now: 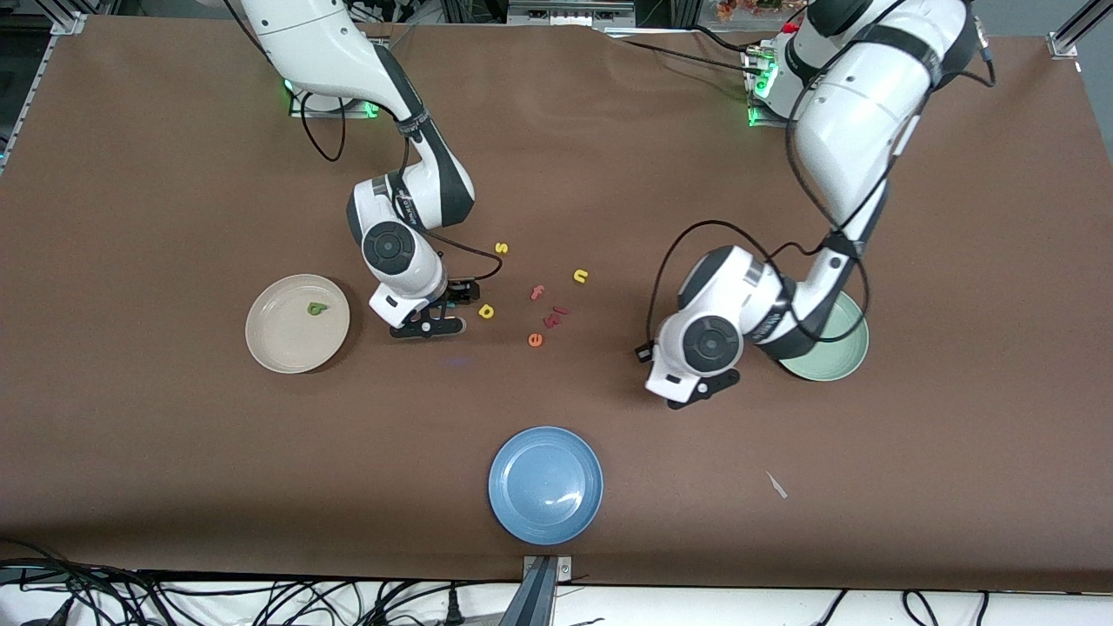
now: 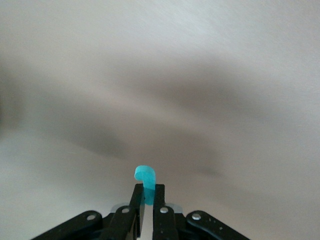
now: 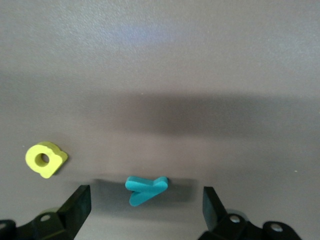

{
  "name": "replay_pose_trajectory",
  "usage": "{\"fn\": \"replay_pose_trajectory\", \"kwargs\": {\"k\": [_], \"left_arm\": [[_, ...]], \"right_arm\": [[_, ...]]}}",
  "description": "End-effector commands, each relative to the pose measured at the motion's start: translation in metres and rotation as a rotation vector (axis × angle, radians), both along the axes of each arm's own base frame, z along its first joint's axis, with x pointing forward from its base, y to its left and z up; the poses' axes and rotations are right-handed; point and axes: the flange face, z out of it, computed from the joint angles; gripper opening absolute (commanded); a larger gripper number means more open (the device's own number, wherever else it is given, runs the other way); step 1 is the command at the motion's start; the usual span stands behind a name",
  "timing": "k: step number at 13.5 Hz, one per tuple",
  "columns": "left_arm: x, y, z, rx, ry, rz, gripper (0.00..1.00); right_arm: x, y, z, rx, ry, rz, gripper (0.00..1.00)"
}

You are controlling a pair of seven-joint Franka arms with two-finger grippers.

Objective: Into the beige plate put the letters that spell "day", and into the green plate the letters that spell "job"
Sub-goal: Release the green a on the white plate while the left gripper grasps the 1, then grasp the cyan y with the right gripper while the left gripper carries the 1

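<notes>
Left gripper pinching teal j, about a plate's width short of green plate; carry over rim, release low. Right gripper spread around teal y; yellow a at 10 o'clock. Centre, close gently.

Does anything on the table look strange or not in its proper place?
One oddity: a small pale scrap lies alone on the bare table, nearer the front camera than the green plate. It resembles no letter. Otherwise nothing is spilled or damaged.
</notes>
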Motion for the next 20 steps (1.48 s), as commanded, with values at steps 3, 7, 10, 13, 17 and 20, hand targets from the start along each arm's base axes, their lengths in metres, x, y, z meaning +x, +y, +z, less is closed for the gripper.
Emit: {"fn": "replay_pose_trajectory", "kwargs": {"k": [3, 7, 10, 13, 17, 20], "left_arm": [[0.006, 0.085, 0.053, -0.048, 0.101, -0.199, 0.00], [-0.004, 0.176, 0.044, -0.110, 0.183, -0.320, 0.00], [-0.010, 0.237, 0.019, -0.183, 0.198, -0.380, 0.00], [-0.020, 0.263, -0.015, -0.170, 0.163, -0.417, 0.00], [-0.020, 0.254, -0.032, -0.172, 0.138, -0.429, 0.00], [-0.019, 0.253, -0.033, -0.172, 0.131, -0.429, 0.56]], "right_arm": [[-0.001, -0.002, -0.002, 0.009, 0.007, 0.010, 0.76], [-0.002, -0.002, -0.003, 0.006, 0.014, -0.003, 0.61], [-0.003, -0.002, -0.004, 0.006, 0.016, -0.010, 0.47], [-0.003, -0.002, -0.004, 0.006, 0.016, -0.011, 0.43], [-0.003, -0.002, -0.004, 0.006, 0.016, -0.010, 0.35], [-0.003, -0.001, -0.003, 0.007, 0.015, -0.010, 0.29]]}}
